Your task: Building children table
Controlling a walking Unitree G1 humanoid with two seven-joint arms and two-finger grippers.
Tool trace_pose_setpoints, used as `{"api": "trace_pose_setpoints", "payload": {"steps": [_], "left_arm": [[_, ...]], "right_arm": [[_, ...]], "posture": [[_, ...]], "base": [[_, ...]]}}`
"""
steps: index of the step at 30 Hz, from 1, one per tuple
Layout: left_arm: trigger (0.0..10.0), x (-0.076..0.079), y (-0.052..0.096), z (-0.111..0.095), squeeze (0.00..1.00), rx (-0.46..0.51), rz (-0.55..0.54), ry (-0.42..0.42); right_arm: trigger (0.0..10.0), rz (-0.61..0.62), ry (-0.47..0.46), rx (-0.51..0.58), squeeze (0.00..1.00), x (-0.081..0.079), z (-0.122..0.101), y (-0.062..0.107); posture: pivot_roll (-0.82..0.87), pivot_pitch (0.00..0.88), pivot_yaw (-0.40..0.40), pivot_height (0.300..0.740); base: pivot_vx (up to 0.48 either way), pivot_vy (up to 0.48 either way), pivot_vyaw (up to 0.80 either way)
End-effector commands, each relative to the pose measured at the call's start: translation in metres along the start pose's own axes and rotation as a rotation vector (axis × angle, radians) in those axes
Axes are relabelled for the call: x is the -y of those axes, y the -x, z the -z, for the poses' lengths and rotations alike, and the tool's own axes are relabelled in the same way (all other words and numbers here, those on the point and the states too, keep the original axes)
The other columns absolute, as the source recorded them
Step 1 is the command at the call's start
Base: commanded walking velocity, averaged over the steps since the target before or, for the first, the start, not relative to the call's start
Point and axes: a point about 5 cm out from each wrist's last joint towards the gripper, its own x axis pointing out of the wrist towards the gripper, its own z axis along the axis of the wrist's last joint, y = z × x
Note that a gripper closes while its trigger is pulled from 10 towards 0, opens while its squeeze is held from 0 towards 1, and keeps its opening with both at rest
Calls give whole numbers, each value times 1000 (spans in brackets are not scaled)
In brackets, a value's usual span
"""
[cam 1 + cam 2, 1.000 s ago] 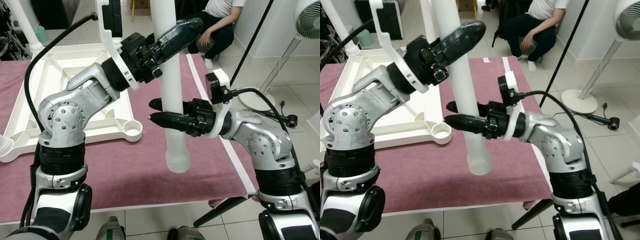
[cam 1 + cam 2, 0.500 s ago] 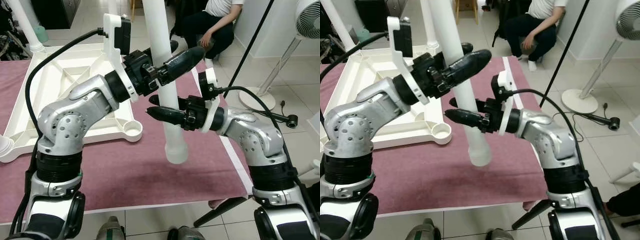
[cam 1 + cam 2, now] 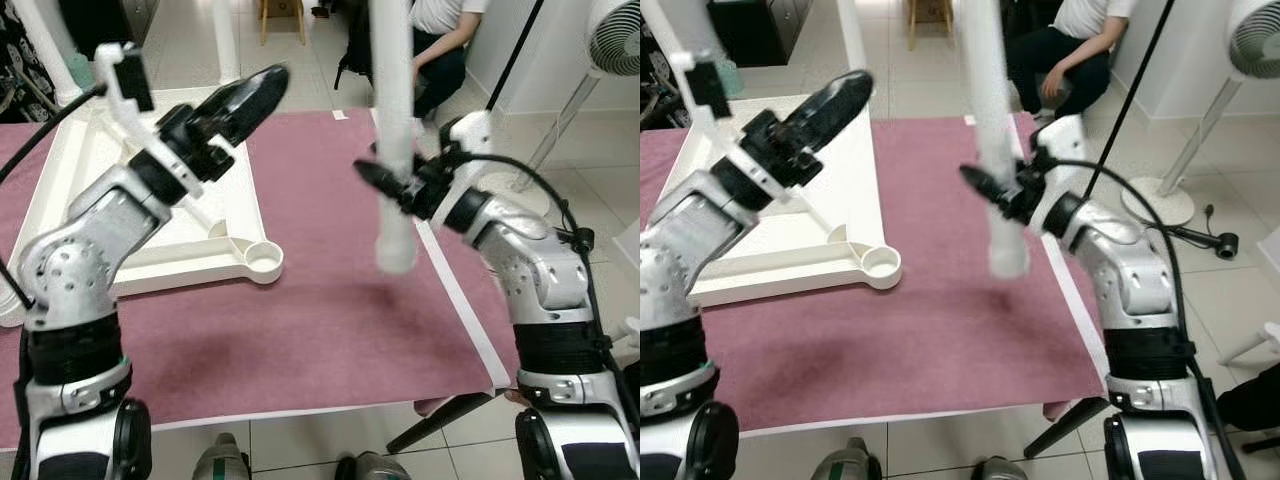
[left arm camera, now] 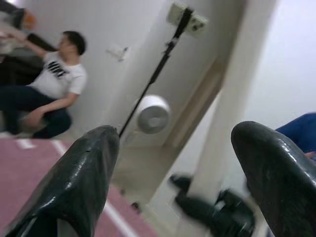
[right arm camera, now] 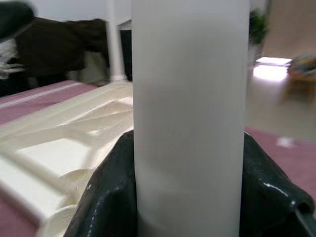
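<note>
My right gripper [image 3: 392, 186] is clamped on the white table leg [image 3: 393, 140], my left gripper [image 3: 240, 100] gapes empty at ten o'clock, and the tabletop's corner socket [image 3: 264, 260] is not yet filled.

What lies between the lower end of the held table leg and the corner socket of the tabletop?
In the left eye view, only bare maroon cloth lies between the table leg, held by the right gripper, and the corner socket.

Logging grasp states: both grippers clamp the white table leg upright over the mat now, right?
Not both. The right gripper alone clamps the white table leg upright over the mat; the left gripper is open and apart from it, per the left eye view.
</note>
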Motion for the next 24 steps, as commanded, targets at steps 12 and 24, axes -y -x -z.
{"api": "trace_pose_setpoints", "payload": {"steps": [12, 24], "left_arm": [[10000, 9, -10, 31, 0, -228, -136, -407], [10000, 42, -49, 3, 0, -22, -74, -388]], "right_arm": [[10000, 56, 150, 125, 0, -33, -1, -22], [10000, -20, 217, 110, 0, -54, 20, -32]], "posture": [[39, 0, 41, 740], [53, 0, 30, 740]], "base": [[0, 0, 0], [0, 0, 0]]}}
